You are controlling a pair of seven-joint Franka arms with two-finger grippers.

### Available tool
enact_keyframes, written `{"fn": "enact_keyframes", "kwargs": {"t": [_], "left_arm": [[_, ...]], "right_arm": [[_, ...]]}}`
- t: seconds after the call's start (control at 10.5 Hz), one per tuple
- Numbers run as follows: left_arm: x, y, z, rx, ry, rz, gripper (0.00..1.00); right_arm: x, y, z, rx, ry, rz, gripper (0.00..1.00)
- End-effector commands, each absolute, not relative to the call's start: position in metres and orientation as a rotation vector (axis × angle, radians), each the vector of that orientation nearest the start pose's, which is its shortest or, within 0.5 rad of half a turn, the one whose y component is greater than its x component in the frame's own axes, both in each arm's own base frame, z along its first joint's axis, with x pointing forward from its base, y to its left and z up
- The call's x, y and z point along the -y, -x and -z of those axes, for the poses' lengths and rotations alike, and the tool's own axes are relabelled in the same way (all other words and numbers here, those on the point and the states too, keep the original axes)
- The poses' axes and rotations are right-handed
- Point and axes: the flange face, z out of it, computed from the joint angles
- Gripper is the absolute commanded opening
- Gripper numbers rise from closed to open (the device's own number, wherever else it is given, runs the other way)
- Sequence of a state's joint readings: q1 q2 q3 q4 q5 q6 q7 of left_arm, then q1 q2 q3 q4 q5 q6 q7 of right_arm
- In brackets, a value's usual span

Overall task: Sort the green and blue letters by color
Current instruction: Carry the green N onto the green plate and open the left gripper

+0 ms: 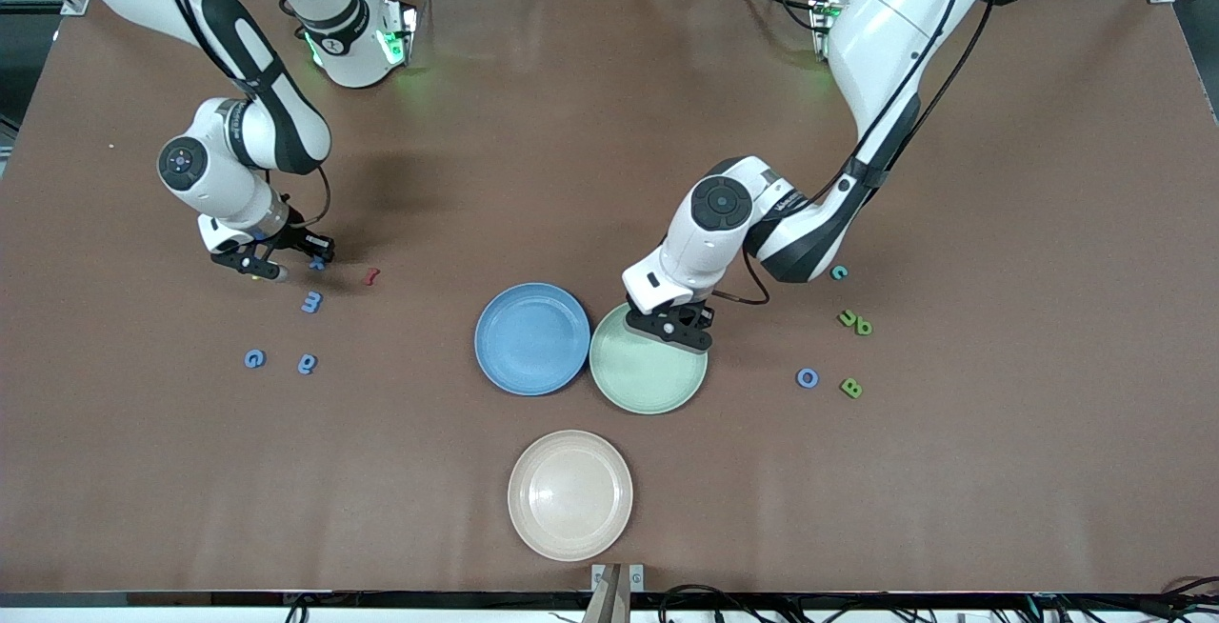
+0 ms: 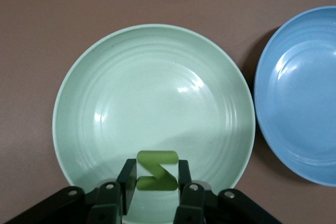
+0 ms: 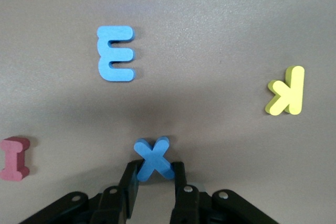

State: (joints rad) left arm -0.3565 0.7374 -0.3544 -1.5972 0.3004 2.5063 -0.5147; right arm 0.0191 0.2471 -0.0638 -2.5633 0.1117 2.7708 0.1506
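My left gripper [image 1: 681,326] hangs over the green plate [image 1: 648,380] and is shut on a green letter Z [image 2: 156,160], as the left wrist view [image 2: 156,176] shows. My right gripper [image 1: 307,259] is low at the table toward the right arm's end, shut on a blue X [image 3: 152,153] between its fingertips [image 3: 155,176]. A blue E [image 1: 311,301] lies beside it, with two more blue letters [image 1: 254,358] [image 1: 307,364] nearer the camera. Toward the left arm's end lie a blue O [image 1: 808,377], a green B [image 1: 851,388], two green letters [image 1: 854,322] and a teal C [image 1: 839,271].
A blue plate [image 1: 531,338] touches the green plate at the table's middle; a beige plate [image 1: 569,494] lies nearer the camera. A dark red letter [image 1: 371,274] and a yellow K [image 3: 286,91] lie close to my right gripper.
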Motion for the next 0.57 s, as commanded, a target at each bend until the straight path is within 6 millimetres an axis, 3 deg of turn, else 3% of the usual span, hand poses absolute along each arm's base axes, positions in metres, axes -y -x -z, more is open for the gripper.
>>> {"fn": "enact_keyframes", "kwargs": {"t": [0.0,0.09,0.19,0.38,0.47], "left_arm": [[0.443,-0.579,-0.249,-0.543,3.212,0.350,0.90],[0.433,-0.585,-0.257,-0.542,3.202,0.370,1.00],[0.408,-0.599,-0.264,-0.568,3.171,0.375,1.00],[0.340,-0.615,-0.270,-0.620,3.092,0.279,1.00],[0.307,-0.619,-0.263,-0.660,3.065,0.237,1.00]], "right_arm": [[0.030,-0.449,-0.167,-0.498,3.077,-0.048,0.17],[0.030,-0.450,-0.171,-0.495,3.076,-0.043,0.11],[0.031,-0.451,-0.174,-0.497,3.075,-0.043,0.11],[0.030,-0.460,-0.190,-0.492,3.067,-0.053,0.11],[0.030,-0.465,-0.204,-0.492,3.060,-0.080,0.11]]}}
